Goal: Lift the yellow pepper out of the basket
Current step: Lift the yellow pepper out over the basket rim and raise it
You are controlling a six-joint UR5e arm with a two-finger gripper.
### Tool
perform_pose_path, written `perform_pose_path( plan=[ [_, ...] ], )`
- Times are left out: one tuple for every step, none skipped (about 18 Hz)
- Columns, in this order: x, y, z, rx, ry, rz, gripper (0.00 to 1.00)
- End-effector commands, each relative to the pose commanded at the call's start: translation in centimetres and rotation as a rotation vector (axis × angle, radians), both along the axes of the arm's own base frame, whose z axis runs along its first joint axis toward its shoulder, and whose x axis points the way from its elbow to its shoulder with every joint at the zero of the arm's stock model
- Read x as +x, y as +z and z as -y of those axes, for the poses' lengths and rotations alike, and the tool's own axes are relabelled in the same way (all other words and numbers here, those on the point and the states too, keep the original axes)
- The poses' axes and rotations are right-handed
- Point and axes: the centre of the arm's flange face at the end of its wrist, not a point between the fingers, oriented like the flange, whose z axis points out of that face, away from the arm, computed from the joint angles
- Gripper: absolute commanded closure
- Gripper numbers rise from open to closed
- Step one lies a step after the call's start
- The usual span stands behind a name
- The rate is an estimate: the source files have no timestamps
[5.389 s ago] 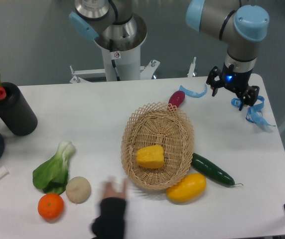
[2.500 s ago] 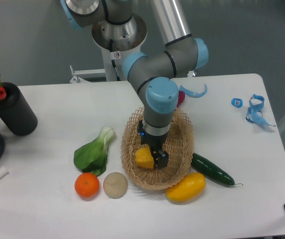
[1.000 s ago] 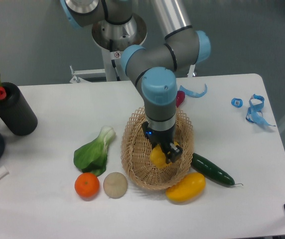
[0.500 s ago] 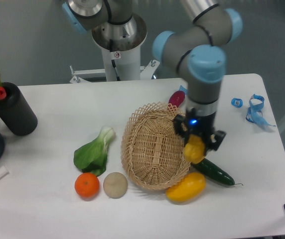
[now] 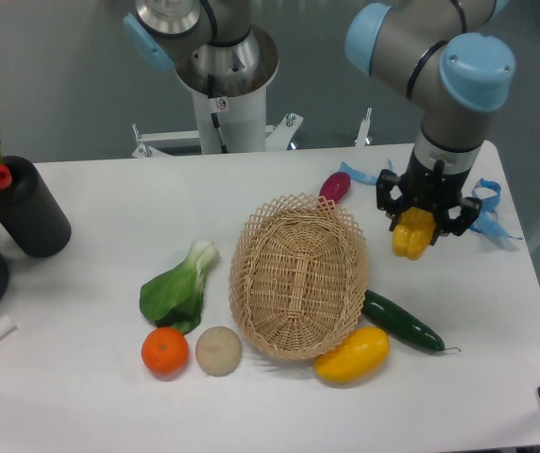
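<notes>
My gripper (image 5: 419,225) is shut on the yellow pepper (image 5: 413,234), a small lobed yellow-orange piece, and holds it in the air to the right of the basket, above the table. The oval woven wicker basket (image 5: 297,276) sits in the middle of the table with nothing in it. The pepper is well apart from the basket's right rim.
A long yellow squash (image 5: 352,354) and a dark green cucumber (image 5: 401,321) lie by the basket's lower right. A purple vegetable (image 5: 334,187) lies behind it. Bok choy (image 5: 177,288), an orange (image 5: 165,350) and a tan round vegetable (image 5: 218,350) lie left. Blue ribbon (image 5: 485,214) lies far right. A black vase (image 5: 25,208) stands far left.
My gripper closed on the yellow pepper in the basket, lifted it out and carried it up and to the right. The basket now holds nothing. The left vegetables shifted earlier.
</notes>
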Motion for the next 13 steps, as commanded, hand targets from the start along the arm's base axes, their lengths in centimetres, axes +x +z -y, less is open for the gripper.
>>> perform_pose_path(
  plan=[
    [-0.5,0.1,0.8,-0.005,0.011,0.013,0.53],
    [-0.8,0.3,1.4,-0.008,0.003,0.017,0.53],
    [-1.2,0.7,1.8,-0.011,-0.024,0.014,0.53],
    [-1.5,0.8,2.4,-0.019,-0.042,0.018,0.52],
    [-1.7,1.0,3.2,-0.024,-0.047,0.024,0.52],
    [-2.0,0.9,3.7,-0.027,-0.044,0.029,0.52],
    [-2.0,0.9,3.9,-0.033,-0.042,0.031,0.52],
    [-1.9,0.9,3.9,-0.034,-0.042,0.031,0.52],
    [-1.9,0.9,3.9,-0.036,-0.042,0.030,0.52],
    [-1.9,0.8,3.9,-0.039,-0.042,0.031,0.52],
    [-1.8,0.6,4.0,-0.041,-0.040,0.034,0.52],
    [-1.8,0.5,3.9,-0.042,-0.042,0.036,0.53],
    [-1.7,0.5,3.9,-0.043,-0.043,0.038,0.53]
  ],
)
